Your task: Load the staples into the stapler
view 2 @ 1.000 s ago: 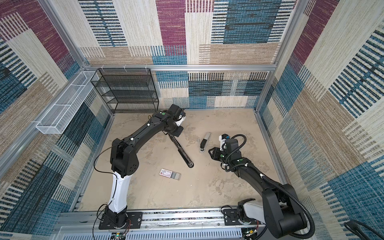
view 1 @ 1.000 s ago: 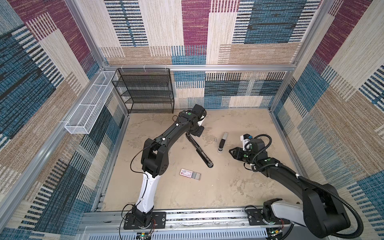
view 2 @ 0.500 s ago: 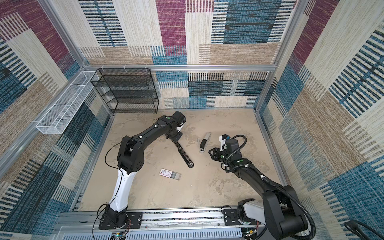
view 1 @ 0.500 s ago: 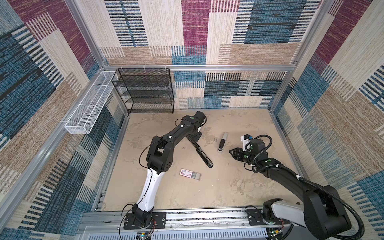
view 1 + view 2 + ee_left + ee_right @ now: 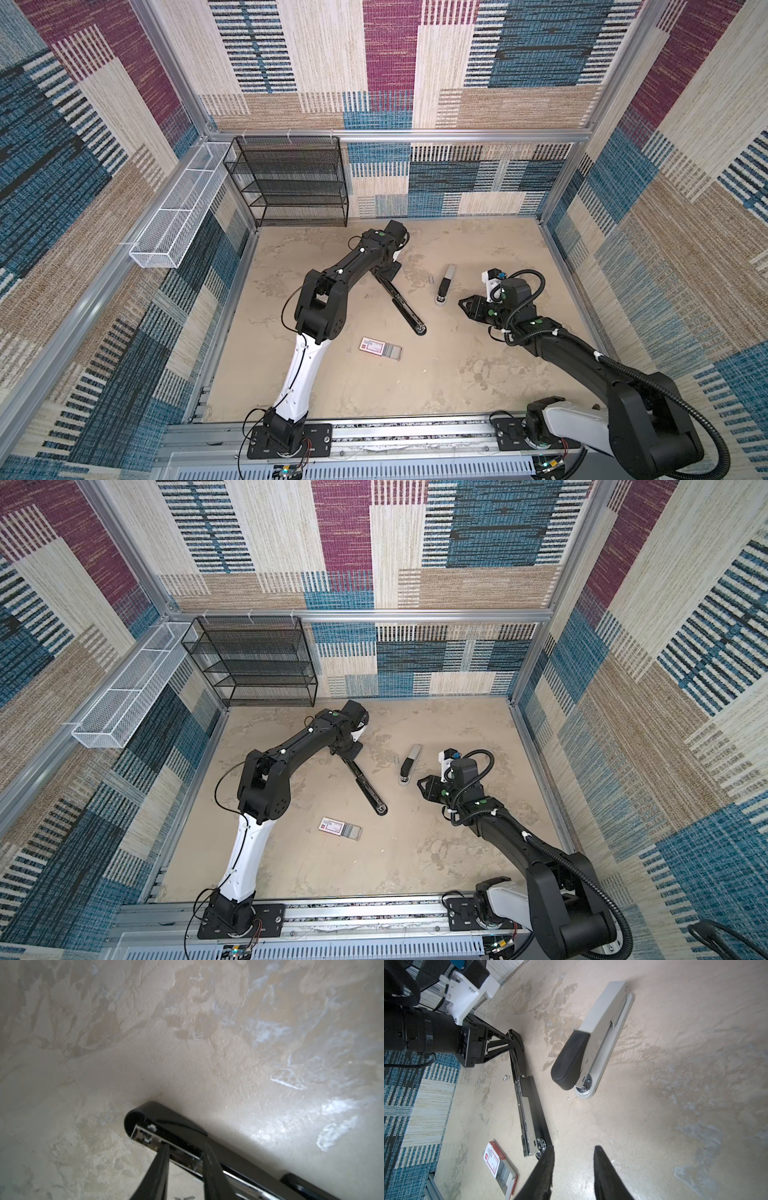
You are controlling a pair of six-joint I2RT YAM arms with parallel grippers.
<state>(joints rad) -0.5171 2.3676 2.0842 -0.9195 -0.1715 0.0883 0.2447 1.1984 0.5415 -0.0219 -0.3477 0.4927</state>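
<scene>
Black stapler (image 5: 401,305): lies swung open flat from the far middle of the table (image 5: 478,374) toward its centre, magazine (image 5: 527,1113) bared, likely so strips can drop in. Grey stapler (image 5: 446,282): sits shut just right of it, apparently spare. Left tool (image 5: 185,1146): parted, resting on the black stapler's far end, seemingly steadying, not clamping. Right tool (image 5: 573,1148): spread, empty, hovering near the grey stapler. Staples (image 5: 392,352): show from their slid-out box (image 5: 371,345) toward the front edge, untouched.
</scene>
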